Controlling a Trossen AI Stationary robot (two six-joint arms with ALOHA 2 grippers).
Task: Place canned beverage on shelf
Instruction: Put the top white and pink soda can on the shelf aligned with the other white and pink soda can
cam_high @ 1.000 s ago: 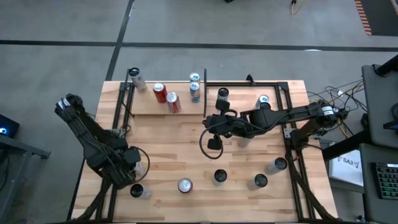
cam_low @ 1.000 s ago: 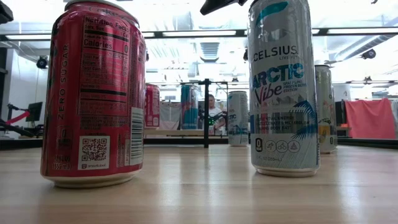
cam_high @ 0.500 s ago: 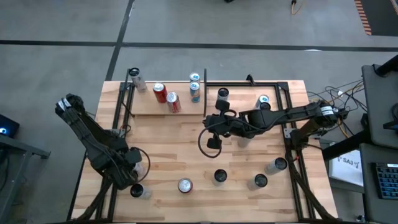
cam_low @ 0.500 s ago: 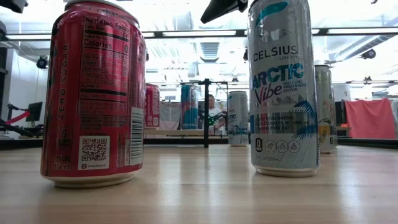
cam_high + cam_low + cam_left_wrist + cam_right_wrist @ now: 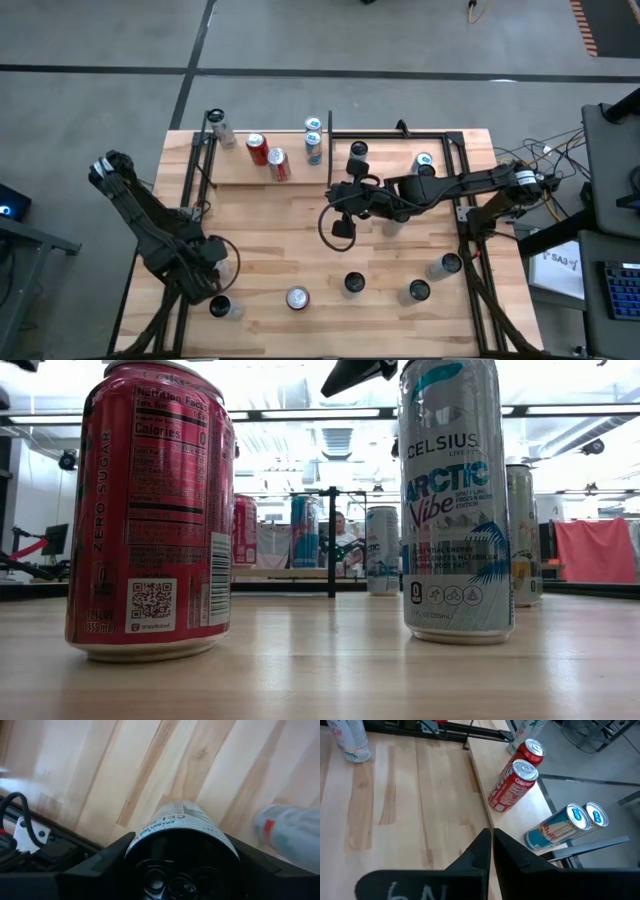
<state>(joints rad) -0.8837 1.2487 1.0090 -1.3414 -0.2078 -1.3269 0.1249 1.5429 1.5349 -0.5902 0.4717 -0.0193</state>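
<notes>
Since a second ago your left pincer (image 5: 182, 870) has narrowed around the can (image 5: 181, 827) near the desk's (image 5: 300, 215) left edge; an off-centre squeeze could topple it.

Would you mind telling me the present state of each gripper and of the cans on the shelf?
Left gripper: set around a white can, near the table's front left.
Right gripper: shut, empty, above mid-table.
Two red cans: upright on the shelf.
Two blue cans: upright at the shelf's right end.
</notes>
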